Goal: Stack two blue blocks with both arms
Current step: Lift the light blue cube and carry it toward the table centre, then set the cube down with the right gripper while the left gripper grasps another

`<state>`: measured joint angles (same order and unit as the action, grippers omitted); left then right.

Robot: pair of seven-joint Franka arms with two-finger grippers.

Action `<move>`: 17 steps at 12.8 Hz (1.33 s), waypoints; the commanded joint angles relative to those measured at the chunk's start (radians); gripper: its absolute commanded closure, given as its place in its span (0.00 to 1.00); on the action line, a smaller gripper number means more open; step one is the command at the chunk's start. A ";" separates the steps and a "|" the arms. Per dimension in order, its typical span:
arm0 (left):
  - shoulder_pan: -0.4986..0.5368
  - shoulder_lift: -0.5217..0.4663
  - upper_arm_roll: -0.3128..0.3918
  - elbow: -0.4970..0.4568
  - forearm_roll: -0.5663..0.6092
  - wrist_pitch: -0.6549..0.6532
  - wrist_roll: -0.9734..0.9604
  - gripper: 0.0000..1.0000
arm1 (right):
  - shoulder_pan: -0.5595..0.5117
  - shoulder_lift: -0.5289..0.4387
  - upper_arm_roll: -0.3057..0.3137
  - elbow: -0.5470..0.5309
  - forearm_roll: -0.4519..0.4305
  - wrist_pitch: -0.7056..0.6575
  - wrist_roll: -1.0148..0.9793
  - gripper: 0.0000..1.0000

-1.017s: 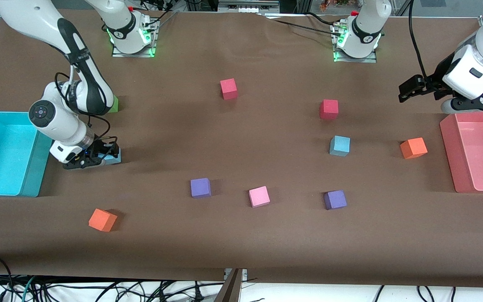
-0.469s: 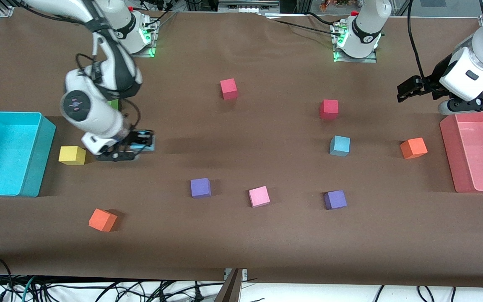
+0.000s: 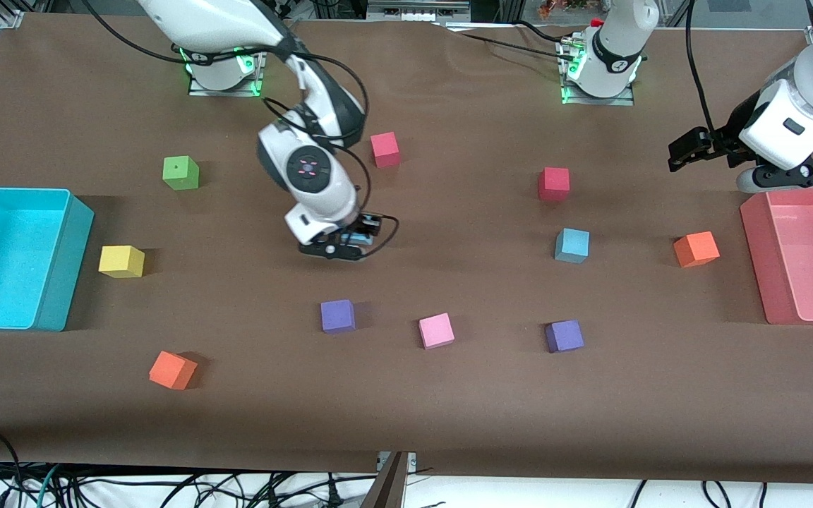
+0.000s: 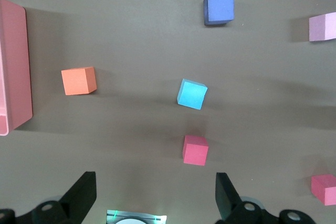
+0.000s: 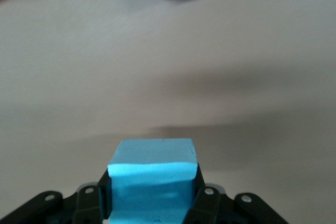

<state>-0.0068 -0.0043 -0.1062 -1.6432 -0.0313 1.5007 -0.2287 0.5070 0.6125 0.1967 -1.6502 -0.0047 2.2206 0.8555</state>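
My right gripper (image 3: 357,243) is shut on a light blue block (image 5: 152,182) and holds it above the brown table's middle, over bare table between the red cube and the purple cube; the block fills the space between its fingers in the right wrist view. The second light blue block (image 3: 571,245) rests on the table toward the left arm's end; it also shows in the left wrist view (image 4: 191,94). My left gripper (image 3: 682,156) is open and empty, held high beside the pink bin, with its fingers (image 4: 81,195) spread wide.
A cyan bin (image 3: 61,261) stands at the right arm's end, a pink bin (image 3: 756,243) at the left arm's end. Loose cubes lie about: two red (image 3: 384,149) (image 3: 554,183), two purple (image 3: 337,315) (image 3: 564,336), pink (image 3: 436,330), two orange (image 3: 696,248) (image 3: 172,370), yellow (image 3: 121,261), green (image 3: 181,173).
My right arm lifted the blue block from beside the cyan bin and carried it toward the table's middle, uncovering the yellow and green cubes. The left arm barely moved.
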 commanded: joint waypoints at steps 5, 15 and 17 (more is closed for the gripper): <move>0.008 0.021 -0.009 -0.107 0.017 0.133 0.012 0.00 | 0.084 0.173 -0.011 0.168 -0.031 0.106 0.085 0.64; -0.013 0.142 -0.010 -0.328 0.024 0.519 0.019 0.00 | 0.096 0.196 -0.007 0.159 -0.034 0.215 0.068 0.00; -0.031 0.180 -0.012 -0.366 0.024 0.591 0.020 0.00 | 0.090 0.149 -0.005 0.152 -0.034 0.208 0.053 0.00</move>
<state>-0.0200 0.1609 -0.1178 -1.9719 -0.0312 2.0318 -0.2239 0.5978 0.8027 0.1889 -1.5018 -0.0234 2.4435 0.9230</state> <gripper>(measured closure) 0.000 0.000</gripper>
